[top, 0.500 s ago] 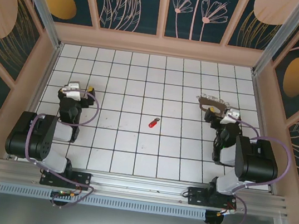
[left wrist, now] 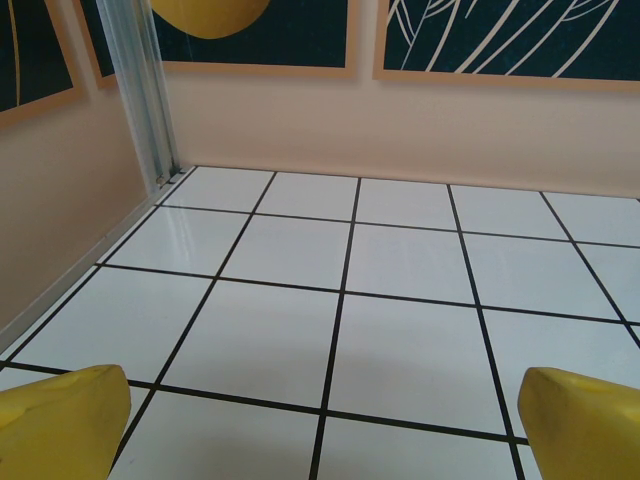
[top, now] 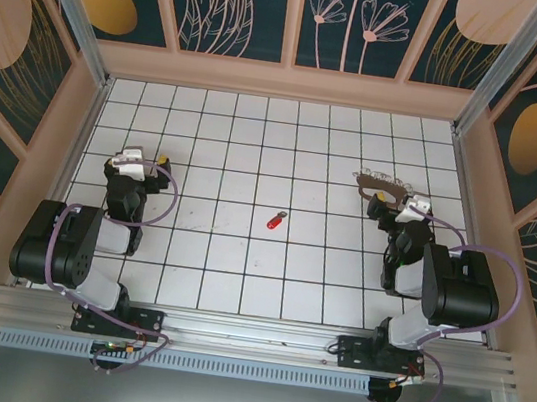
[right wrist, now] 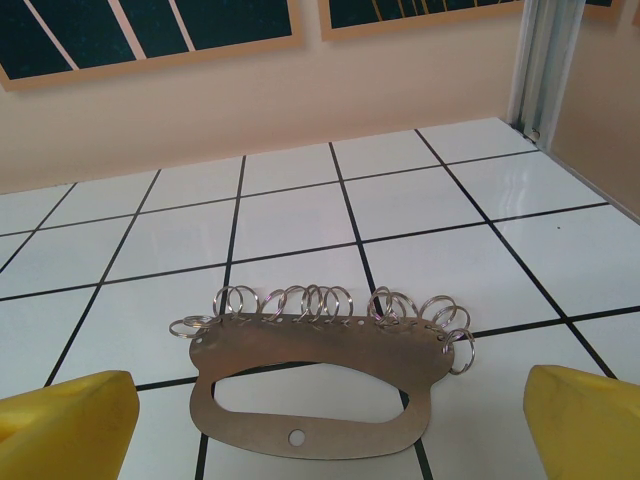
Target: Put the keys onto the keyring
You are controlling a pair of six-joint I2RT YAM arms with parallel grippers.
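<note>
Since both arms sit folded low w/ nothing held, I'd judge the task hasn't begun. Left pincer [left wrist: 322,425]: fingers wide apart, empty, facing bare tiles by the tabletop's [top: 238,136] left edge. Right pincer [right wrist: 325,428]: likewise apart & empty. The keyring [right wrist: 315,390] lies flat just ahead of it, nr the right edge, so prob. right's job to steady it. Red key [top: 276,219] lies alone mid-tabletop, well apart from both. Silver keys: can't make out.
</note>
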